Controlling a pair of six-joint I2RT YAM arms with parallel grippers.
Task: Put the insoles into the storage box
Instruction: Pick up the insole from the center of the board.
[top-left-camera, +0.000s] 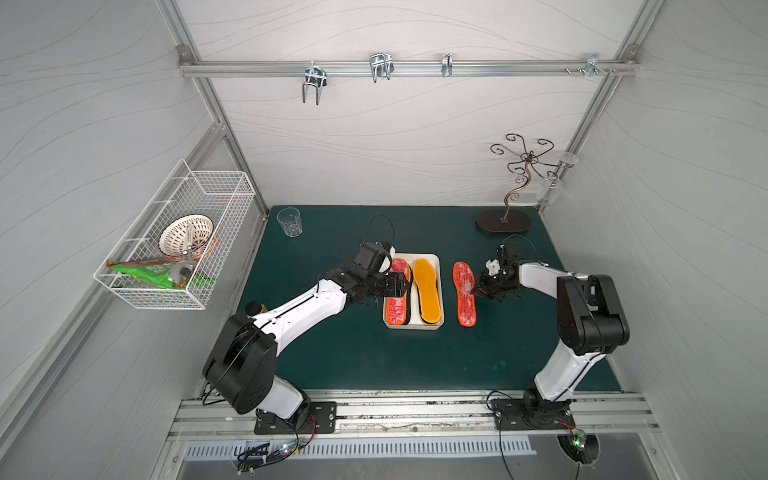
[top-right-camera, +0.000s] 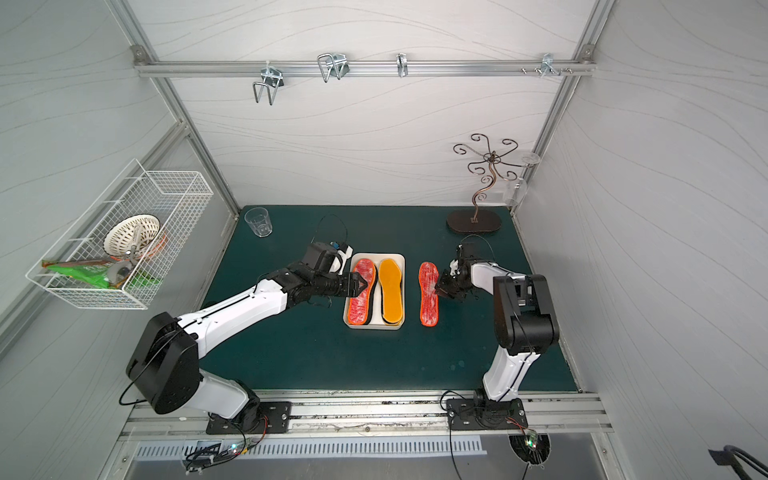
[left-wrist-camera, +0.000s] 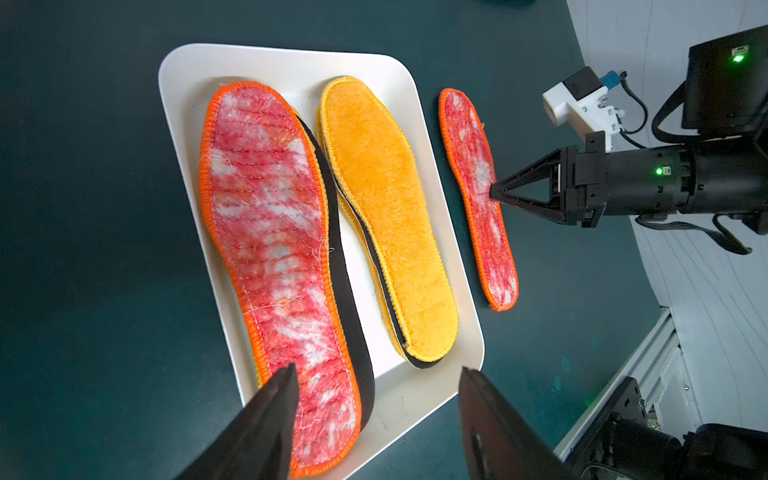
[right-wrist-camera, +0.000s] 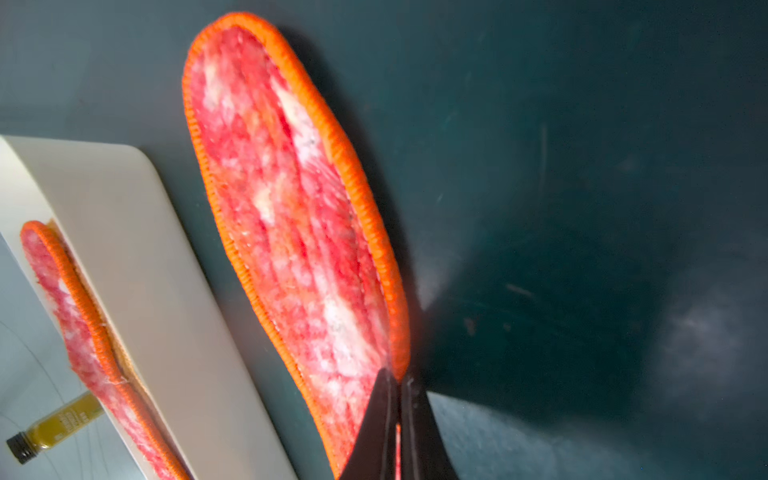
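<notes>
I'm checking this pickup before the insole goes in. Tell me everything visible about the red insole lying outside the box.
The loose insole is a thin, foot-shaped pad with fuzzy red pile mottled white and an edge of orange stitching. It lies pile-up on the green mat, on the right arm's side of the box, parallel to it and not touching it. The right gripper is shut on its outer edge near mid-length, and that edge looks slightly raised. Its underside is hidden.

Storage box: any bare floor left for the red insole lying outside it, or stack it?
Crowded: only a thin white strip shows between the red stack and the yellow stack in the storage box. Open mat lies on its near side.
</notes>
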